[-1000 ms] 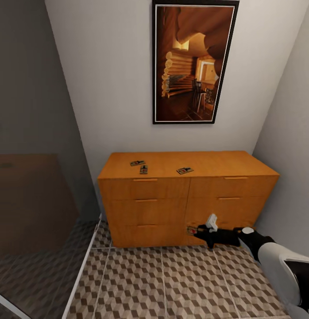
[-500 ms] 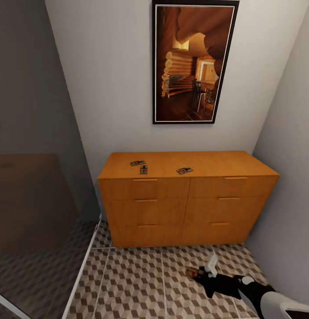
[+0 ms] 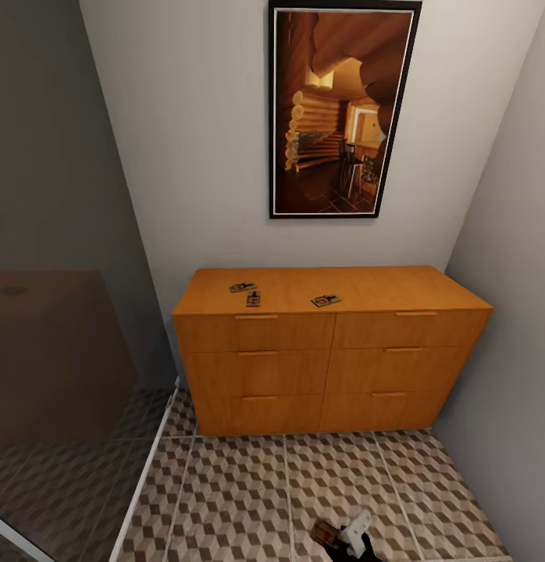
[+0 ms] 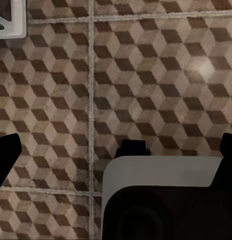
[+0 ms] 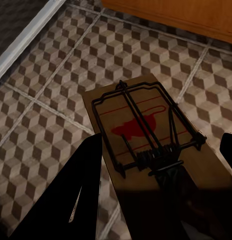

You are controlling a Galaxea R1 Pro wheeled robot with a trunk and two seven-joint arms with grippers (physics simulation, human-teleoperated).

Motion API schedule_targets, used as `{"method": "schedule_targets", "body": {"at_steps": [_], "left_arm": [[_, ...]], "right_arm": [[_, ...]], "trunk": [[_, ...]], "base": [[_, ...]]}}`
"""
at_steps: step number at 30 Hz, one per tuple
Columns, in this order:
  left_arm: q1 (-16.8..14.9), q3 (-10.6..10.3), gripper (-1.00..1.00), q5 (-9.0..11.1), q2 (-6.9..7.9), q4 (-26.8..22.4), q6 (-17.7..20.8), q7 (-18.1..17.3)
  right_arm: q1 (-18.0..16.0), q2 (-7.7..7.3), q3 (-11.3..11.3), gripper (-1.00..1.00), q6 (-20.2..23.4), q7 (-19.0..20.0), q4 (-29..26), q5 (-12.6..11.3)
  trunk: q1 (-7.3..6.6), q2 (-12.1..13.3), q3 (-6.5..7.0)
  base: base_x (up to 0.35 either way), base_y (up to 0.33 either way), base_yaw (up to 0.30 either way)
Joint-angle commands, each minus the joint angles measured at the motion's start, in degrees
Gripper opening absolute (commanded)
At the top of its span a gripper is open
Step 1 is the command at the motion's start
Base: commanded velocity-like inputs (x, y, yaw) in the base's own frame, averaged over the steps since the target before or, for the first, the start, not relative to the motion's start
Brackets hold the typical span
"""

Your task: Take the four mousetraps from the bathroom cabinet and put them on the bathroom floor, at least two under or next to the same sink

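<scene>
Cube-tile bathroom floor (image 3: 249,492), orange cabinet (image 3: 327,351) under framed picture (image 3: 343,109).
Right gripper (image 3: 347,538) fingers clamp a mousetrap (image 5: 145,130) well above the tiles: brown board, dark wire, red mark. Three mousetraps (image 3: 253,297) on cabinet top. Left fingers (image 4: 6,155): open, empty.
</scene>
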Motion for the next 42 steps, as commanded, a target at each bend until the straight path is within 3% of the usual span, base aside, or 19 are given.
{"method": "schedule_targets", "body": {"at_steps": [1, 13, 18, 23, 29, 33, 42], "left_arm": [[0.02, 0.01, 1.00, -0.03, -0.04, -3.07, 3.45, 0.18], [-0.36, 0.01, 1.00, 0.03, -0.95, -32.30, 27.87, 0.35], [-1.59, 0.01, 1.00, 0.04, -1.79, -39.77, 33.50, 0.49], [-6.20, 0.01, 1.00, 0.04, -2.41, -43.92, 37.88, 0.65], [-12.17, 0.01, 1.00, 0.07, -3.03, -50.31, 49.06, 0.60], [-17.06, 0.01, 1.00, 0.05, -4.52, -55.74, 56.49, 0.60], [-28.66, 0.01, 1.00, 0.17, -6.16, -57.87, 61.24, 0.67]], "right_arm": [[0.66, 0.33, -0.47, -1.00, -0.68, -0.41, 0.01, 0.20], [1.98, 0.32, -0.64, -1.00, -1.66, -1.50, -0.07, 0.22], [2.00, 0.31, -0.64, -1.00, -1.68, -1.51, -0.07, 0.24], [2.00, 0.37, -0.58, -1.00, -1.68, -1.51, -0.03, 0.24], [2.00, 0.39, -0.56, -1.00, -1.68, -1.51, -0.04, 0.25], [2.00, 0.39, -0.57, -1.00, -1.68, -1.51, -0.05, 0.25], [2.00, 0.39, -0.56, -1.00, -1.68, -1.51, -0.04, 0.25]], "trunk": [[0.00, -0.02, -0.04], [0.00, -0.02, -0.04], [0.00, -0.02, -0.04], [0.00, -0.02, -0.04], [0.00, -0.02, -0.04], [0.00, -0.02, -0.04], [0.00, -0.02, -0.04]], "base": [[0.000, 0.000, 0.000], [0.000, 0.000, 0.000], [0.000, 0.000, 0.000], [0.000, 0.000, 0.000], [0.000, 0.000, 0.000], [0.000, 0.000, 0.000], [0.000, 0.000, 0.000]]}}
